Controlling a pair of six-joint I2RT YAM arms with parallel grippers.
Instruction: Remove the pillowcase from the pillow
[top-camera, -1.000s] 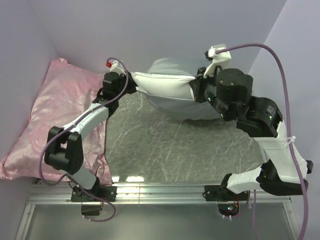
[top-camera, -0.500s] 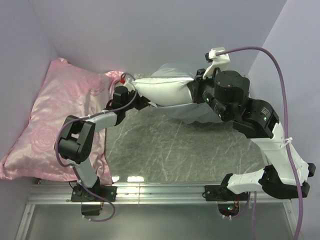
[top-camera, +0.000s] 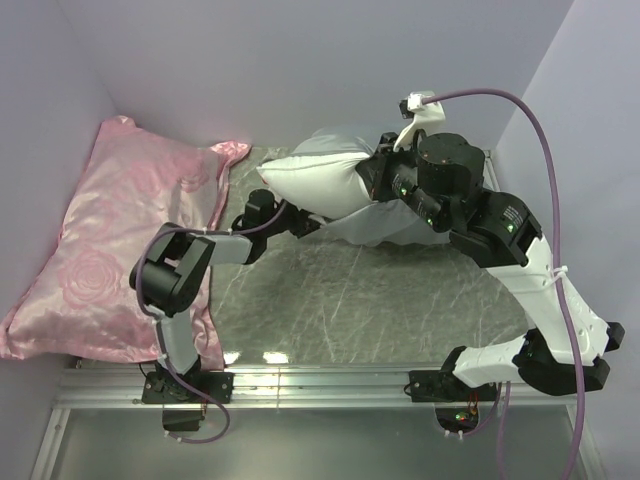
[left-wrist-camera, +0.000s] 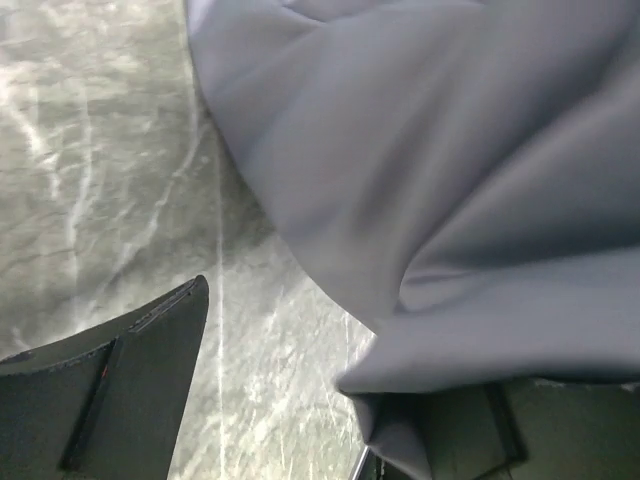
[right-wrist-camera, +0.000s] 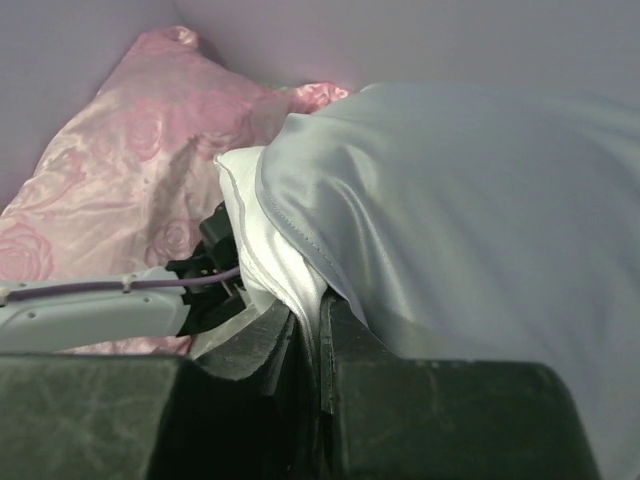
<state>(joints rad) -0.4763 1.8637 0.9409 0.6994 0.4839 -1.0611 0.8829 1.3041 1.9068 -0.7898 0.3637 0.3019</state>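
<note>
**A:** From above, how far along?

**B:** Partway, I'd judge. The pillow (top-camera: 310, 182) pokes out toward nine o'clock, and the pillowcase (top-camera: 395, 228) covers the rest, at the counter's (top-camera: 350, 290) twelve o'clock end. The pink pillow (top-camera: 130, 230) crowds nine and the wall (top-camera: 300, 60) blocks twelve (open room lies toward six).

**A:** Left wrist?

**B:** The left jaws gape, gripping nothing, with grey cloth draped over one side.

**A:** Right wrist?

**B:** The right jaws are pinched tight on the white pillow.
</note>
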